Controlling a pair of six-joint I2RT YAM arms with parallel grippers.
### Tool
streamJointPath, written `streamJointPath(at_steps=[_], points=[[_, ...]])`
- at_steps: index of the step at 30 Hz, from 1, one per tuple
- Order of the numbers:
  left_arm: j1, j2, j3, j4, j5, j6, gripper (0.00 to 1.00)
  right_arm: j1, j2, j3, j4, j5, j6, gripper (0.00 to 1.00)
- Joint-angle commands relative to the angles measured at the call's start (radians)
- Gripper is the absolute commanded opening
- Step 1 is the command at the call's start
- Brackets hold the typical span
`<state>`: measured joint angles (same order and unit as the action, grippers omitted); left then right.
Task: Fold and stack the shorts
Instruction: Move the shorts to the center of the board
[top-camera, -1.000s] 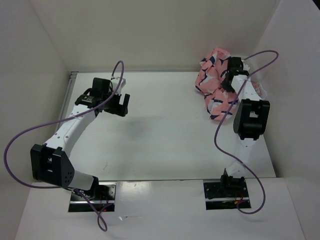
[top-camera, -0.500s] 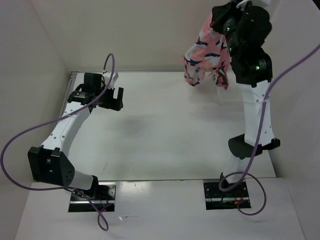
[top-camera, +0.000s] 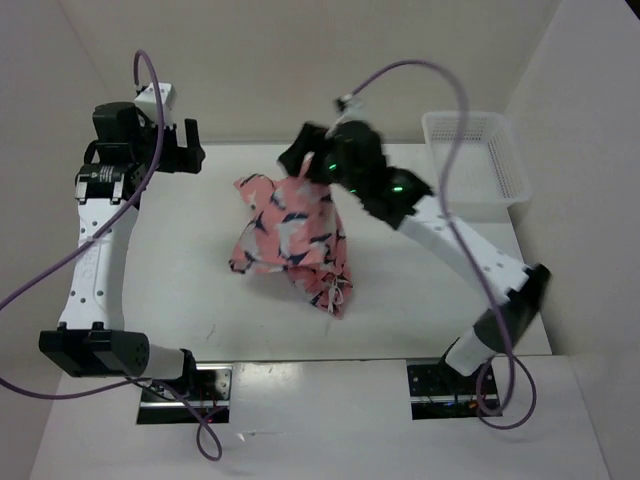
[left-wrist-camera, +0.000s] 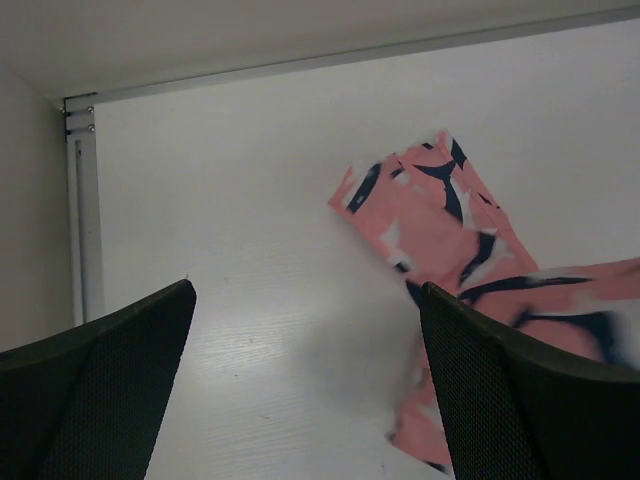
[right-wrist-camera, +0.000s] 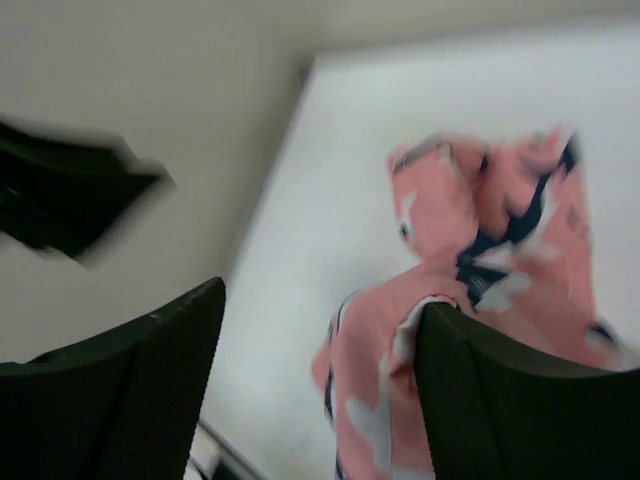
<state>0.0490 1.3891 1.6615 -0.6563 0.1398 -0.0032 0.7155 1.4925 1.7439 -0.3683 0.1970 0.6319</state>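
My left gripper (top-camera: 190, 148) hangs over the table (top-camera: 200, 290) out at about 10 o'clock, near the back wall. Its jaws stand wide apart and hold nothing; from my left wrist I see white surface and some of the pink cloth beyond the two dark fingers (left-wrist-camera: 110, 370). My right arm reaches across from the 4 o'clock side. My right gripper (top-camera: 302, 160) sits above the middle of the table, a little toward 12 o'clock. Those jaws are spread too, and no cloth is pinched between them. From my right wrist the pink cloth runs up along the edge of one finger (right-wrist-camera: 480, 400), but that view is blurred and I cannot tell whether the two touch. The shorts (top-camera: 290, 235) are a crumpled, unfolded heap at the centre of the table. Their top edge is just below my right gripper, and the bulk spreads toward 6 o'clock. A pale drawstring (top-camera: 335, 292) shows at the heap's 5 o'clock edge. The white mesh basket (top-camera: 478, 160) stands well apart from the shorts, at about 2 o'clock by the right wall.
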Motion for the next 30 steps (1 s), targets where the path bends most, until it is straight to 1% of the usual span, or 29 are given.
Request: streamJointPath(at_steps=[1, 2, 3, 4, 5, 6, 7, 8, 9, 10, 11, 12, 13, 14, 15, 16, 17, 18, 19, 20, 21, 23, 26, 30], points=[[0.005, -0.016, 0.029, -0.029, 0.015, 0.003, 0.99, 0.149, 0.184, -0.067, -0.076, -0.134, 0.04, 0.79], [0.005, -0.016, 0.02, -0.02, 0.027, 0.003, 0.99, 0.16, 0.224, -0.052, -0.113, -0.116, 0.04, 0.79], [0.005, -0.016, -0.003, -0.006, 0.065, 0.003, 0.99, 0.16, 0.224, -0.052, -0.135, -0.091, 0.031, 0.8], [0.005, -0.016, -0.022, 0.004, 0.087, 0.003, 0.99, 0.147, 0.204, -0.087, -0.135, -0.035, 0.031, 0.84], [0.005, -0.025, -0.073, 0.027, 0.107, 0.003, 0.99, 0.131, 0.154, -0.113, -0.126, -0.019, 0.031, 0.85], [0.005, -0.045, -0.107, 0.041, 0.16, 0.003, 0.99, 0.112, 0.125, -0.141, -0.1, -0.01, 0.031, 0.85], [0.005, -0.056, -0.141, 0.041, 0.182, 0.003, 0.99, 0.09, 0.095, -0.2, -0.09, -0.01, 0.031, 0.85], [0.005, -0.076, -0.207, 0.053, 0.205, 0.003, 0.95, 0.05, 0.069, -0.23, -0.09, -0.021, 0.031, 0.82], [0.005, -0.088, -0.241, 0.053, 0.242, 0.003, 0.93, 0.038, 0.028, -0.254, -0.09, -0.021, 0.031, 0.79], [0.005, -0.099, -0.273, 0.053, 0.26, 0.003, 0.91, 0.038, 0.011, -0.305, -0.099, -0.007, 0.031, 0.73], [0.005, -0.123, -0.307, 0.043, 0.276, 0.003, 0.89, 0.038, 0.0, -0.329, -0.11, -0.007, 0.031, 0.71], [0.005, -0.137, -0.38, 0.043, 0.294, 0.003, 0.86, 0.038, -0.009, -0.355, -0.122, -0.007, 0.031, 0.69], [-0.004, -0.148, -0.419, 0.043, 0.335, 0.003, 0.84, 0.038, -0.02, -0.409, -0.144, -0.037, 0.031, 0.62], [-0.005, -0.166, -0.455, 0.032, 0.348, 0.003, 0.83, 0.038, -0.02, -0.437, -0.144, -0.054, 0.055, 0.59], [-0.029, -0.177, -0.492, 0.032, 0.362, 0.003, 0.81, 0.047, -0.04, -0.463, -0.144, -0.071, 0.067, 0.54], [-0.029, -0.202, -0.567, 0.032, 0.391, 0.003, 0.81, 0.056, -0.04, -0.513, -0.144, -0.091, 0.086, 0.45], [-0.029, -0.217, -0.604, 0.032, 0.403, 0.003, 0.83, 0.065, -0.052, -0.535, -0.144, -0.1, 0.116, 0.4], [-0.038, -0.231, -0.638, 0.032, 0.403, 0.003, 0.88, 0.076, -0.061, -0.576, -0.144, -0.111, 0.13, 0.38], [-0.038, -0.254, -0.669, 0.023, 0.412, 0.003, 0.92, 0.076, -0.061, -0.596, -0.118, -0.132, 0.14, 0.39], [-0.038, -0.263, -0.722, 0.023, 0.4, 0.003, 0.99, 0.076, -0.061, -0.613, -0.118, -0.133, 0.149, 0.45], [-0.038, -0.272, -0.744, 0.023, 0.4, 0.003, 0.99, 0.076, -0.061, -0.633, -0.104, -0.143, 0.149, 0.56], [-0.038, -0.282, -0.779, 0.023, 0.379, 0.003, 0.99, 0.076, -0.026, -0.633, -0.104, -0.154, 0.149, 0.71], [-0.06, -0.291, -0.824, 0.034, 0.379, 0.003, 0.99, 0.088, 0.009, -0.604, -0.113, -0.186, 0.14, 0.72], [-0.132, -0.309, -0.893, 0.162, 0.351, 0.003, 0.99, 0.168, 0.038, -0.593, -0.113, -0.165, 0.153, 0.72]])
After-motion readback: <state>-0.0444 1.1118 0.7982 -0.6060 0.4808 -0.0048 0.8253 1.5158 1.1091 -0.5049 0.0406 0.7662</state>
